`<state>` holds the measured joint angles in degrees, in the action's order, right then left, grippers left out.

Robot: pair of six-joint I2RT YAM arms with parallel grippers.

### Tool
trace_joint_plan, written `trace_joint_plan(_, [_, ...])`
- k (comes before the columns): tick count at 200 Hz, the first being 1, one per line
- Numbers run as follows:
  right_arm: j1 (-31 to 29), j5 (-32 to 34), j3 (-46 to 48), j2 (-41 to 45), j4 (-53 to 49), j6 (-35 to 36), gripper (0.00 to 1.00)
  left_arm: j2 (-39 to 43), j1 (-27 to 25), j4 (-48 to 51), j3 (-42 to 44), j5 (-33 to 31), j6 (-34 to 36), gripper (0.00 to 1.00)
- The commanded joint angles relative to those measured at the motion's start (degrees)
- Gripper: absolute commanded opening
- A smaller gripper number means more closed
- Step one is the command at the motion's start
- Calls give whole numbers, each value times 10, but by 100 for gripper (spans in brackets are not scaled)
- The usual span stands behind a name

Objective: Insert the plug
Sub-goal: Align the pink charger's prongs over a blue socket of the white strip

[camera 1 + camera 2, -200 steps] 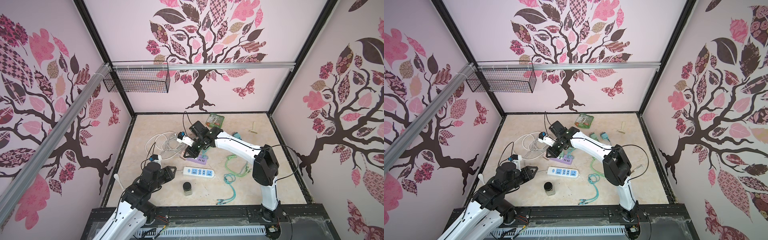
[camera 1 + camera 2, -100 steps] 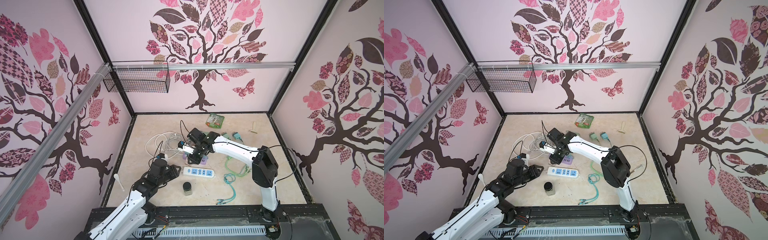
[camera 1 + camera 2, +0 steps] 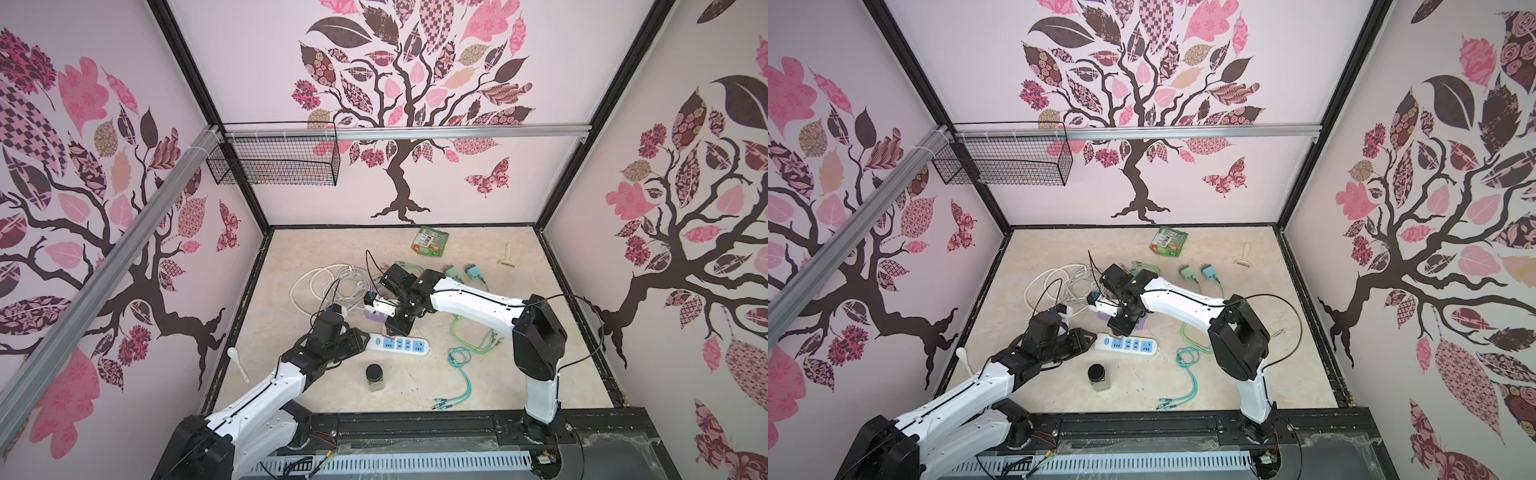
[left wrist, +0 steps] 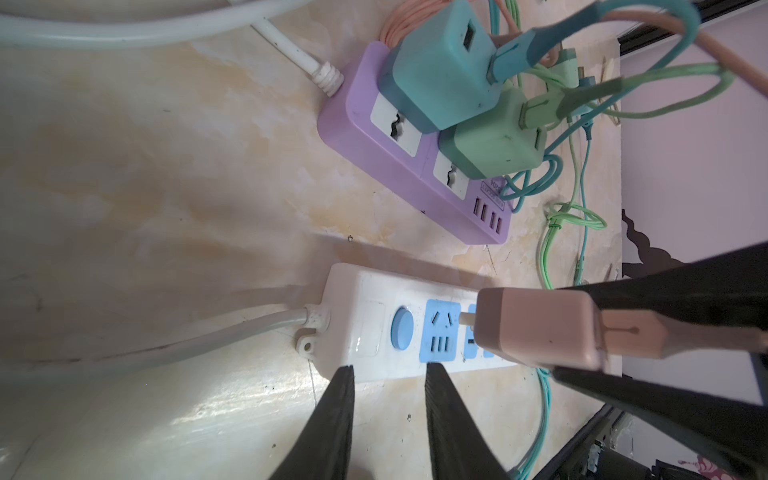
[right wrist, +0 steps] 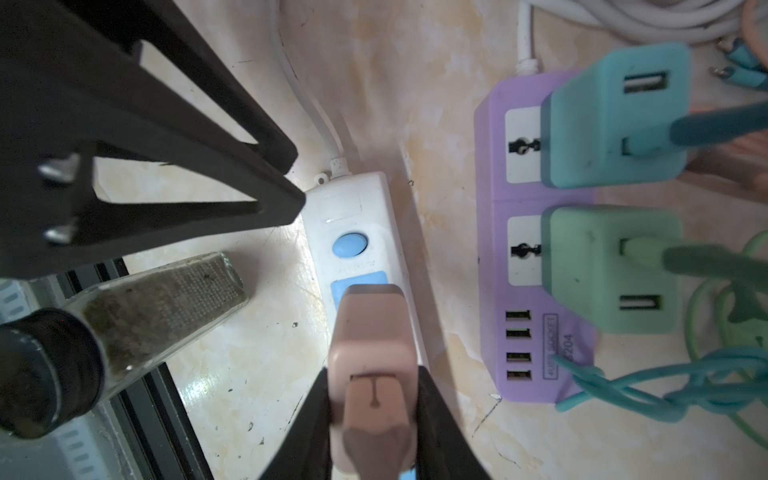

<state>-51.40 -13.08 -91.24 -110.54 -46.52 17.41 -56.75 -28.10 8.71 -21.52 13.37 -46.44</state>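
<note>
Your desk [image 3: 519,365] is a beige marbled top. Near its middle lies the white power strip [image 3: 401,345], with a purple power strip [image 3: 376,319] just beyond it and a coiled white cable [image 3: 320,282] farther left. A black-lidded jar [image 3: 375,377] sits on the near side and a white spoon [image 3: 237,362] lies at the left edge. Green and teal cables [image 3: 461,365] sprawl to the right. Along the far side you have a green packet [image 3: 431,240], two small adapters [image 3: 473,271] and a pale scraper [image 3: 507,255].
</note>
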Motion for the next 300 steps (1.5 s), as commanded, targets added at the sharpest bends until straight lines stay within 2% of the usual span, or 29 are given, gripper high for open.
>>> trace_joint_plan(1, [-9,-7,9,33,-2,4,17,-23,3,-43,15,20,12,31])
trace_joint_plan(51, [-19,-6,19,25,0,3,17,-79,4,-66,8,52,26,28])
trace_joint_plan(134, [-29,-1,32,19,13,5,17,-111,3,-73,11,50,38,27])
trace_joint_plan(235, [-29,35,33,18,6,17,17,-117,4,-56,17,44,45,25])
trace_joint_plan(300, [-34,27,39,18,12,23,17,-103,5,-36,16,31,54,26])
